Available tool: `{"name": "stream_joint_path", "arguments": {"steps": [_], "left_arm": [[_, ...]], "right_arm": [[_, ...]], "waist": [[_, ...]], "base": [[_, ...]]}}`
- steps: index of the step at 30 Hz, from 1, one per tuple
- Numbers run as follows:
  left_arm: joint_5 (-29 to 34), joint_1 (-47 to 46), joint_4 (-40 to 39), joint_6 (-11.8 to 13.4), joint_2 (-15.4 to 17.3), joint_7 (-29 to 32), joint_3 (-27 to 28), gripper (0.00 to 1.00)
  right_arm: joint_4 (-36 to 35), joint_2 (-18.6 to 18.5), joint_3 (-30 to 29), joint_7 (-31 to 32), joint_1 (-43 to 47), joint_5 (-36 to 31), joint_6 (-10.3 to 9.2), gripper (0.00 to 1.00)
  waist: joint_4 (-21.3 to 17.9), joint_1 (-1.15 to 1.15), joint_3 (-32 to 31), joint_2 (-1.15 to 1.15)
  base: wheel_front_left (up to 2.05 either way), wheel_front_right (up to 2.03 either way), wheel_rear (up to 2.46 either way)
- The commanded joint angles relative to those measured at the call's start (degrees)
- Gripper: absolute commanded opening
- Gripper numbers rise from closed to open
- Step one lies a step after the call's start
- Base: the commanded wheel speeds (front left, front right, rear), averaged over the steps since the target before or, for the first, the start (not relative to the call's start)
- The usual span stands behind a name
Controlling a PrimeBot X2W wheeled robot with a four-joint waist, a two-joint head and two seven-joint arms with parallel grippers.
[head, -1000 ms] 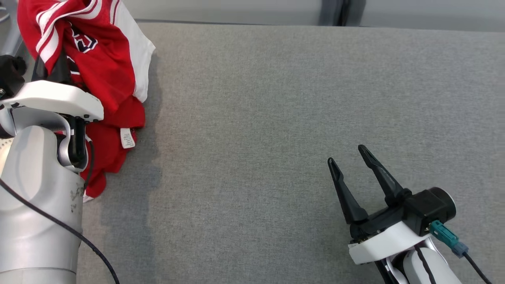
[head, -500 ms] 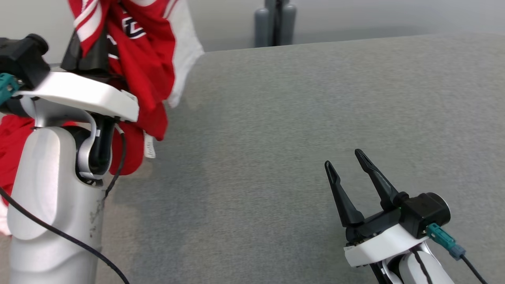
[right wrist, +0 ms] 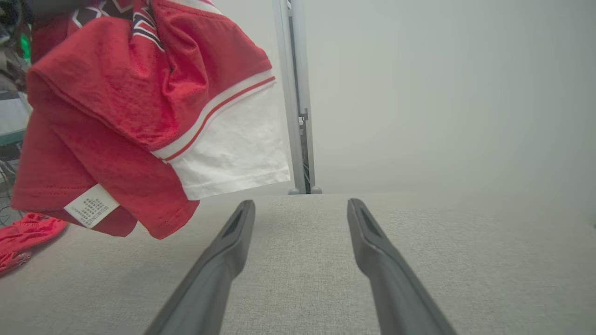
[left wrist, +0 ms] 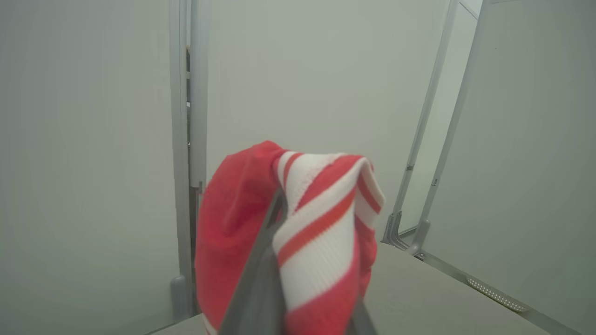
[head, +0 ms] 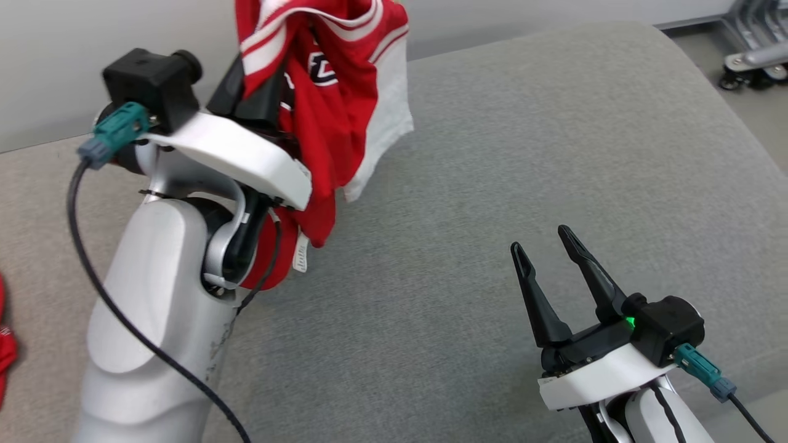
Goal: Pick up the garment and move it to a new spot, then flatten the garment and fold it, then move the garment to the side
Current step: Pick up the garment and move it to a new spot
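The garment [head: 332, 111] is a red jersey with white panels and striped trim. It hangs bunched in the air above the grey table, clear of the surface in the right wrist view, where the garment [right wrist: 139, 93] shows a white label at its lower hem. My left gripper [head: 255, 92] is raised at the upper left and shut on the garment's striped edge. In the left wrist view the fabric [left wrist: 321, 223] wraps over the fingers [left wrist: 260, 288]. My right gripper [head: 540, 241] rests low at the lower right, open and holding nothing, and its fingers [right wrist: 223, 251] point along the table.
The grey padded table [head: 492, 154] spreads wide, with a rounded corner at the upper right. Another red cloth [head: 5, 351] lies at the left edge. A wheeled metal base [head: 751, 58] stands on the floor beyond the corner. A pale wall and a post [right wrist: 298, 93] rise behind.
The head camera has turned, shifting the whole picture. My left arm has lifted the garment off the table and carried it right, over the table. The right gripper has moved too, staying open.
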Motion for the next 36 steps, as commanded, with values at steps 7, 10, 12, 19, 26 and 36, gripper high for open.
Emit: {"name": "stream_joint_path", "arguments": {"steps": [7, 10, 12, 19, 26, 36], "left_arm": [[1.9, -2.2, 6.9, 0.1, -0.7, -1.0, -5.5, 0.00], [3.1, -2.0, 11.1, 0.0, -0.8, -2.3, -7.2, 0.00], [3.4, -1.5, 14.4, 0.3, -0.9, -3.0, -8.0, 0.00], [1.9, -1.2, 25.8, 1.6, -1.4, -4.1, -11.3, 0.00], [-1.3, -2.8, 34.1, 3.0, -1.5, -7.1, -15.2, 0.00], [-8.2, -3.6, 34.8, 4.3, -1.5, -13.5, -17.2, 1.00]], "right_arm": [[-0.7, -0.2, -0.2, -0.3, -0.9, 0.9, 0.01, 1.00], [-0.9, -0.2, -0.4, -0.3, -0.9, 1.0, 0.01, 1.00], [-1.0, -0.2, -0.4, -0.3, -1.0, 1.1, 0.01, 1.00], [-1.0, -0.2, 0.2, -0.3, -1.7, 0.7, 0.01, 1.00], [-1.0, -0.2, 1.1, -0.3, -2.1, 1.2, 0.01, 1.00], [-0.1, -0.2, 1.7, -0.3, -1.4, 1.0, 0.01, 1.00]], "waist": [[-4.7, 0.00, 1.8, 0.00], [-5.0, 0.00, 2.6, 0.00], [-5.0, 0.00, 3.1, 0.00], [-4.2, 0.00, 4.9, 0.00], [-3.9, 0.00, 5.8, 0.00], [-2.2, 0.00, 3.7, 0.00]], "base": [[0.00, 0.00, 0.00], [0.00, 0.00, 0.00], [0.00, 0.00, 0.00], [0.00, 0.00, 0.00], [0.00, 0.00, 0.00], [0.00, 0.00, 0.00]]}}
